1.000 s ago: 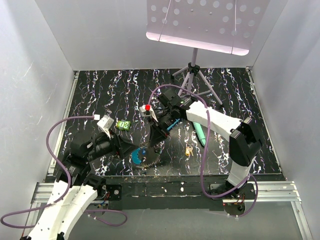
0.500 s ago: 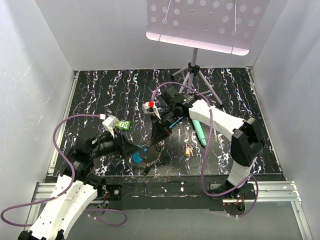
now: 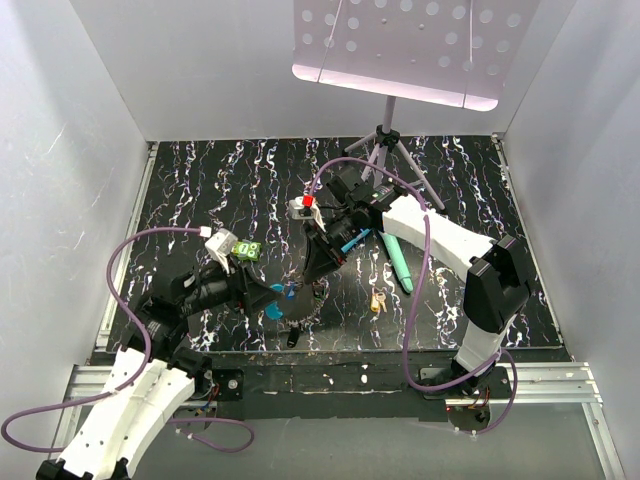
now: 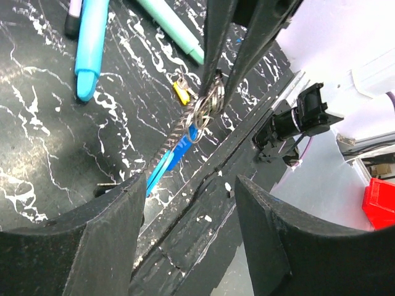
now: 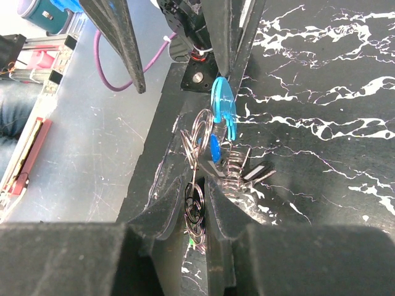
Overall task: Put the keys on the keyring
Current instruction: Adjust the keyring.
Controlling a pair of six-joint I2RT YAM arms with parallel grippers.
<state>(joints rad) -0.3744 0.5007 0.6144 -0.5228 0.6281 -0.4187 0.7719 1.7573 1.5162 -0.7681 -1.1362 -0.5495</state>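
Over the table (image 3: 200, 180) edge, right pincer (image 5: 196, 197) pinches the keyring (image 4: 207, 105) (firmly, it seems); spread left pincer (image 4: 191, 185) should feed keys (image 3: 377, 300) slowly.

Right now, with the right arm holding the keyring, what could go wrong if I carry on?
The right jaws pinch only thin wire loops of the keyring at their tips; it may twist or slip out.
The left jaws stand open close to the right ones, so closing in risks a clash.
The keyring hangs near the table's front edge; if dropped, it could go over.
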